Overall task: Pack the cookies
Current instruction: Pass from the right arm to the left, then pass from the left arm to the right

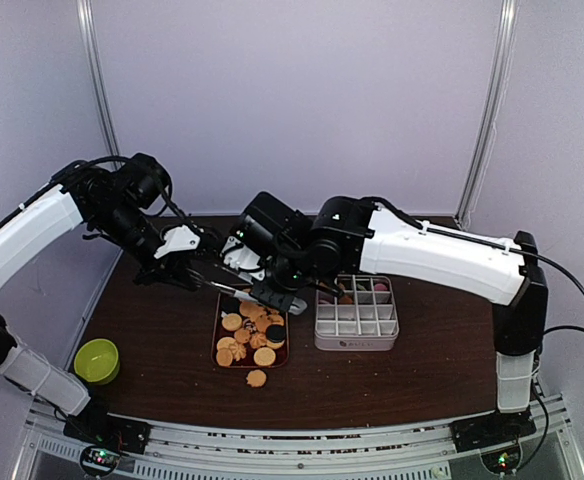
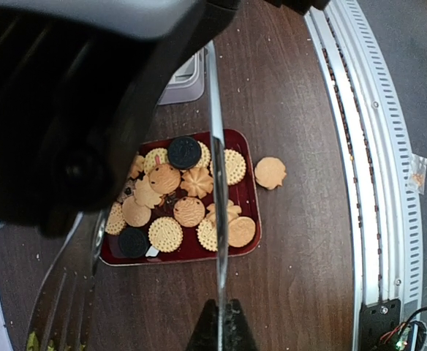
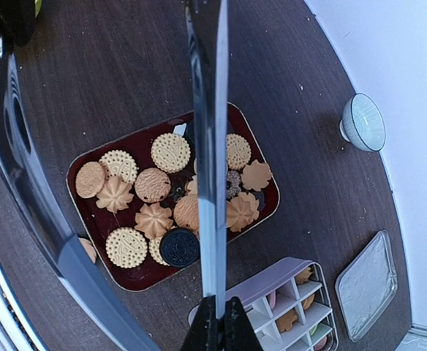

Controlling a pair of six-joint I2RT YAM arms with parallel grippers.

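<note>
Cookies (image 2: 189, 212): approx 16 in tray, overlapping, so count not exact. 2 dark round, rest golden (plain round, dotted-edge, flower shapes).
Loose cookie (image 1: 257, 378): 1, golden, on tabletop (image 1: 442, 380) just beside tray's near edge, lower centre of top view.
Tray (image 3: 96, 223): 1, dark red, rectangular, centre of top view, just left of box.
Box (image 1: 357, 343): 1, pale, grid of cells. At least 4 cells hold cookies (golden, pink, 1 greenish), all toward far rows in top view.
Left gripper (image 1: 222, 287): clenched on one arm of a pair of tongs, whose arms stand apart. Sits over tray's upper-left corner in top view.
Right gripper (image 1: 284, 300): clenched on the same tongs, arms seen spread apart in its wrist view. Sits over tray's upper edge, near left gripper.
Arms: 2, both reach to centre of top view, meeting above tray.
Green bowl (image 1: 96, 360): 1, lower left of top view, well apart from tray.
Small bowl (image 3: 362, 123): 1, pale, upper right of right wrist view.
Lid (image 3: 367, 285): 1, clear, flat on tabletop, lower right of right wrist view, near box.
</note>
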